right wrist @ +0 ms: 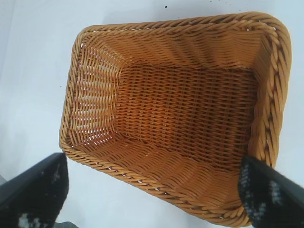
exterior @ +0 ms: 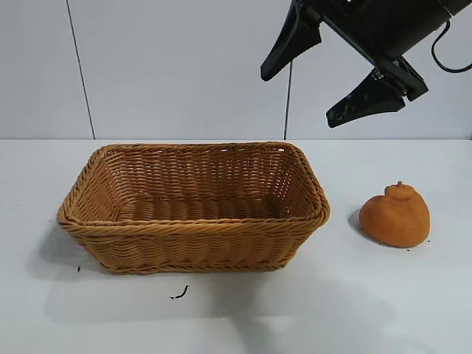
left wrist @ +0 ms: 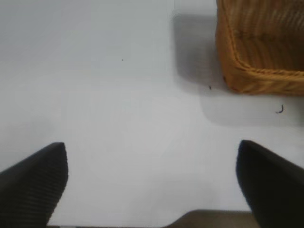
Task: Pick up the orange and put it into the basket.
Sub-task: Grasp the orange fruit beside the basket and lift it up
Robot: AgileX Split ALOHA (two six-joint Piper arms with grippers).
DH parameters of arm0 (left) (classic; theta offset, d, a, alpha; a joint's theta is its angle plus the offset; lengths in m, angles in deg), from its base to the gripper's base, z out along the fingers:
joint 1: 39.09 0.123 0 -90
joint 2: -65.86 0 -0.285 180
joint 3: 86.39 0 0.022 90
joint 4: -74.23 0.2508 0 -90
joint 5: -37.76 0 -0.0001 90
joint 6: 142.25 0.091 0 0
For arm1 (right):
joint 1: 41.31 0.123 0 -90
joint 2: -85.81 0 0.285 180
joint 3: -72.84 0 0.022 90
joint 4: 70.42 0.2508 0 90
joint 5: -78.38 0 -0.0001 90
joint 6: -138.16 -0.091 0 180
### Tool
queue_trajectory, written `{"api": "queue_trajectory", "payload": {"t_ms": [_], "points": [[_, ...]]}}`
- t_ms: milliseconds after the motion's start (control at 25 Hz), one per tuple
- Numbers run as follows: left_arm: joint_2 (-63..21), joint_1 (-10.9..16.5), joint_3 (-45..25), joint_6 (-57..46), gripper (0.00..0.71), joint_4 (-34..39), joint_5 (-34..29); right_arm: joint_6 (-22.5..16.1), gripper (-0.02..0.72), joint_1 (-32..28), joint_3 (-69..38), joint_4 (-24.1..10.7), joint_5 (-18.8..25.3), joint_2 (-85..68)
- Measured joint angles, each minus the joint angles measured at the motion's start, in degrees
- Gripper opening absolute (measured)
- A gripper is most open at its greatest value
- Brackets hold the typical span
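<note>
Right pincer (exterior: pixel 299 92) wide open, empty, above basket (exterior: pixel 193 225)

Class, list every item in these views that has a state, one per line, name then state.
orange: resting on the table to the right of the basket, not held.
basket: upright on the table, empty.
right gripper: fingers wide open, raised above the basket, holding nothing.
left gripper: fingers wide open over bare table, holding nothing.
</note>
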Motion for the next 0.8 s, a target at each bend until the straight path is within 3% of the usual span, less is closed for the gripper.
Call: {"api": "queue_trajectory", "payload": {"t_ms": [240,320,400,640,720,800], "points": [[-2.45,0.00,0.00,0.00,0.692,0.05,-0.06,0.00,0.696,0.00,0.18,-0.75,0.70,0.00],[-2.45,0.00,0.00,0.00,0.692,0.05,-0.06,0.00,0.696,0.00,1.45,-3.70,1.47,0.00],[-2.45,0.00,0.00,0.00,0.692,0.05,-0.06,-1.35,0.696,-0.06,3.86,-8.92,3.70,0.00],[-2.45,0.00,0.00,0.00,0.692,0.05,-0.02,-12.84,0.696,-2.72,11.64,-32.56,10.36,0.00],[-2.45,0.00,0.00,0.00,0.692,0.05,-0.02,-15.45,0.696,-4.33,12.27,-37.16,11.29,0.00],[-2.45,0.00,0.00,0.00,0.692,0.05,-0.02,-16.37,0.696,-6.71,12.34,-39.20,12.32,0.07]]}}
